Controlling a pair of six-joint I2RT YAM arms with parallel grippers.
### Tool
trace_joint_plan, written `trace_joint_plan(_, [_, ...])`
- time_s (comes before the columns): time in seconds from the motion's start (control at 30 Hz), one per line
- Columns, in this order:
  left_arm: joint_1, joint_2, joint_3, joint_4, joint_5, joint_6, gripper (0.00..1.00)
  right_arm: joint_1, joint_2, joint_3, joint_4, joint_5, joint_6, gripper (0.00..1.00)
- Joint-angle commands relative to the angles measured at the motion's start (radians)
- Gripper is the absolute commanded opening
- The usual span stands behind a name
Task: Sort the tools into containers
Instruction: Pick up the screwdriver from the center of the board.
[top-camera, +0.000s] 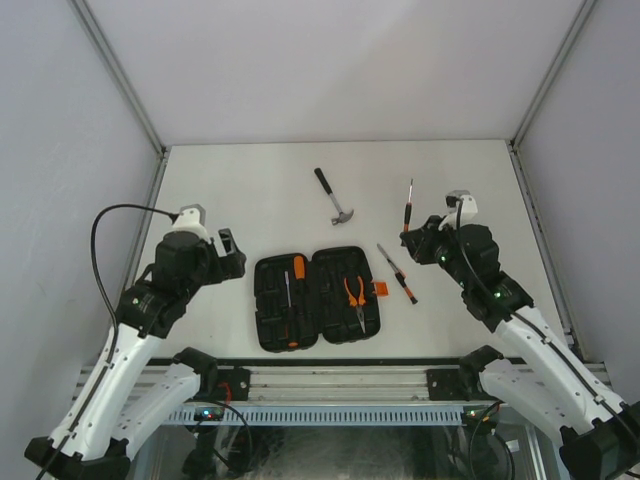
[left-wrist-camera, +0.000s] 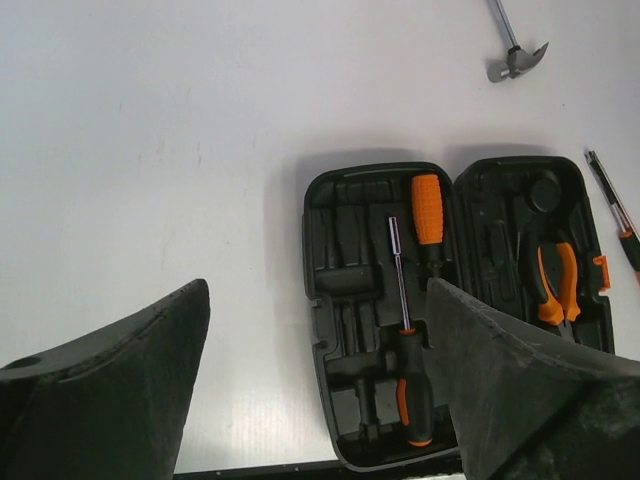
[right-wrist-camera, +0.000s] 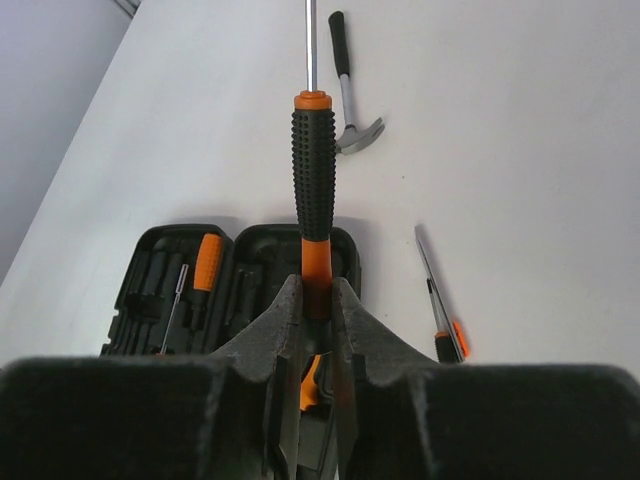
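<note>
Tool case (top-camera: 262, 300) lies open near the front edge of the white table (top-camera: 240, 190), 2 halves side by side, orange latch (top-camera: 380, 290) on its right edge. Left half holds a stubby orange-handled driver (left-wrist-camera: 427, 208) and 1 slim screwdriver (left-wrist-camera: 400, 280) beside it, both seated in slots. Right half holds the orange-handled pliers (top-camera: 355, 297). Left gripper (top-camera: 230, 252) hovers just left of the case, fingers (left-wrist-camera: 120, 380) spread wide, nothing between them. Right gripper (right-wrist-camera: 315, 285) sits to the right of the case, fingers clamped on the orange lower handle of a black-and-orange screwdriver (right-wrist-camera: 313, 160), shaft pointing toward the far side. Claw hammer (top-camera: 335, 197) lies loose beyond the case, well apart from it. 1 more screwdriver (top-camera: 397, 273) lies on the table just right of the latch.
</note>
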Motion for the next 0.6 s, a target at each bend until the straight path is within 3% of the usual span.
trace_joint_plan(0.0, [0.007, 0.010, 0.024, 0.015, 0.007, 0.005, 0.96, 0.006, -0.009, -0.019, 0.079, 0.001, -0.018, 0.00])
trace_joint_plan(0.23, [0.007, 0.066, 0.106, -0.045, 0.025, -0.014, 1.00, 0.008, -0.016, -0.027, 0.099, 0.025, -0.063, 0.00])
trace_joint_plan(0.43, [0.007, 0.141, 0.133, -0.123, 0.075, -0.037, 0.82, 0.008, -0.028, -0.032, 0.101, 0.021, -0.061, 0.00])
trace_joint_plan(0.57, [0.007, 0.103, 0.119, -0.097, 0.066, -0.079, 0.81, 0.008, -0.039, -0.036, 0.123, 0.001, -0.059, 0.00])
